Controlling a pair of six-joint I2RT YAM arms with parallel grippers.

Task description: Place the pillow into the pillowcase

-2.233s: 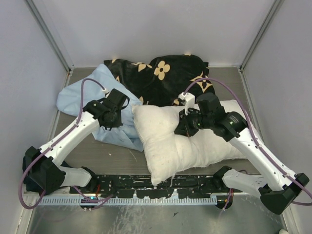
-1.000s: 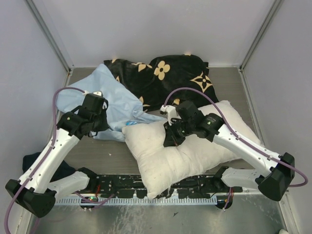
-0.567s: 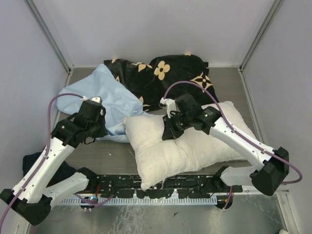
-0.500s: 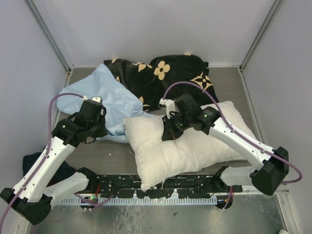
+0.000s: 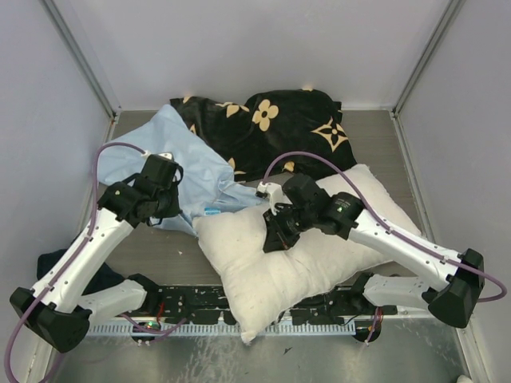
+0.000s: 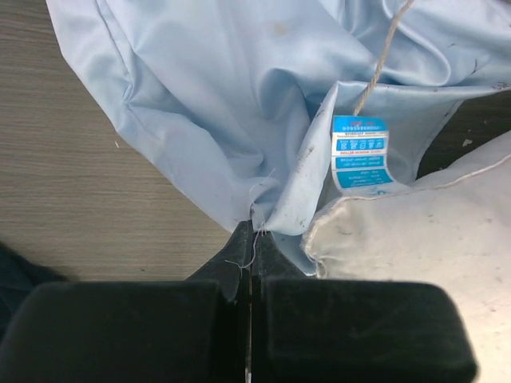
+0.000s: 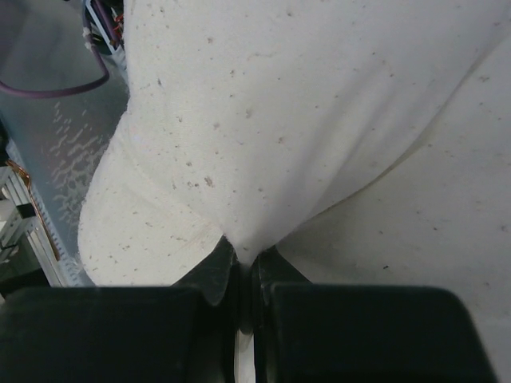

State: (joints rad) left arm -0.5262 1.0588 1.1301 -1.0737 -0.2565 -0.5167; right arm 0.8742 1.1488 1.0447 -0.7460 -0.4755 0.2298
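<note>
dragged leftward, the pillow (image 5: 303, 263) meets the pillowcase (image 5: 188, 167); my right claw (image 7: 239, 259) pinches pillow fabric, my left claw (image 6: 251, 231) the case's hem; such thin pinches could slip.

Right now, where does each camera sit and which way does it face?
Top external: above and behind the bases, looking down on the table, pillow, pillowcase and black flowered cloth; left arm and right arm show.
Left wrist: on the left wrist, looking along the shut left gripper at the pinched pillowcase and its blue label.
Right wrist: along the shut right gripper, pinching the pillow.
Shared: top and left wrist both show the label beside the pillow's corner.
</note>
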